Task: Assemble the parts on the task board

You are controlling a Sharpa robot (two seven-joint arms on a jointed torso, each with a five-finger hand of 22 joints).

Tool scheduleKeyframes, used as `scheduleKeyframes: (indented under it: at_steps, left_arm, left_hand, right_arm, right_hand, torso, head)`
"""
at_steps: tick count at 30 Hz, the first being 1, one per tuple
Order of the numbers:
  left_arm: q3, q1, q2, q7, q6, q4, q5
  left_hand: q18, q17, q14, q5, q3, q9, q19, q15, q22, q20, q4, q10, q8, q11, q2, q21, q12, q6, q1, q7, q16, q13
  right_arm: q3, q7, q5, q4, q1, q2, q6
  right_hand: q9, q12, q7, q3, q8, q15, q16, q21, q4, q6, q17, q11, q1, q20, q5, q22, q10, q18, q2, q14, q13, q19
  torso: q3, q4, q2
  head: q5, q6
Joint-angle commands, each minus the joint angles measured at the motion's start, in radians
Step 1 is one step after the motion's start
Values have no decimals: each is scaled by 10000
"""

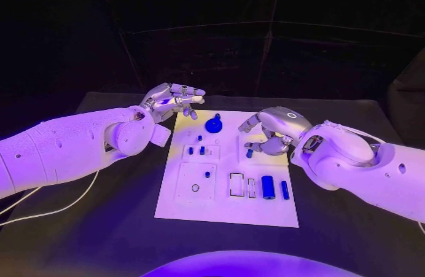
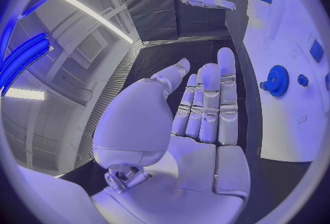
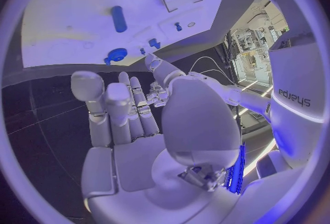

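My left hand (image 1: 174, 100) hangs above the far left corner of the task board (image 1: 266, 212), fingers loosely curled and apart, gripping nothing. The left wrist view confirms it: the palm is bare and the fingers (image 2: 208, 104) are extended side by side, with the board's edge alongside them.

My right hand (image 1: 270, 131) is over the far right part of the board, fingers bent downward toward the surface. A small blue piece (image 1: 249, 153) lies on the board just beside the fingertips; I cannot tell whether they touch it. In the right wrist view the palm is bare and the fingers (image 3: 120, 111) are spread, holding nothing.

On the board, the round blue gear-like part (image 1: 214, 126) sits near the far edge, between my two hands. Two short blue pegs (image 1: 196, 150) stand in the upper left block. A small blue pin (image 1: 207, 174) sits in the lower left block. Along the near right, a blue cylinder (image 1: 268, 187) and a thin blue bar (image 1: 285, 190) lie side by side next to the rectangular slots (image 1: 236, 184).
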Motion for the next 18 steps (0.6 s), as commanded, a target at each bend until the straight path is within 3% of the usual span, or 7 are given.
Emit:
scheduleKeyframes:
  at_steps: [1,12,18]
  left_arm:
    - [1,14,29,21,185,-5,23]
    - [-5,13,39,20,209,-17,23]
    - [-6,13,29,26,208,-18,23]
  left_hand:
    - [124,-16,-98,-36,-57,-8,-19,4,-16,38,-5,-58,-42,8,27,-71,19,-54,38,-12,-31,-6]
    - [124,-16,-98,-36,-57,-8,-19,4,-16,38,-5,-58,-42,8,27,-71,19,-54,38,-12,-31,-6]
    - [124,-16,-98,-36,-57,-8,-19,4,-16,38,-5,-58,-42,8,27,-71,19,-54,38,-12,-31,-6]
  right_arm:
    - [-2,-421,80,-107,67,-95,968]
    - [5,-475,-281,-296,135,-51,2159]
    - [-4,-462,-339,-443,112,126,2553]
  right_hand:
    - [0,60,-69,-230,-7,-48,-60,-63,12,-68,-70,16,126,0,42,-41,-103,38,41,3,11,54]
    - [14,187,-173,-627,20,-26,-162,-169,-1,-27,-212,29,388,17,43,-167,-208,49,156,12,18,53]
    - [21,361,-147,-805,35,-52,-191,-216,-1,46,-253,-8,508,3,75,-213,-50,57,267,24,28,64]
  torso:
    - [1,6,-2]
    - [18,15,35]
    - [-3,3,34]
  head:
    - [-50,73]
    - [-34,92]
    - [-35,70]
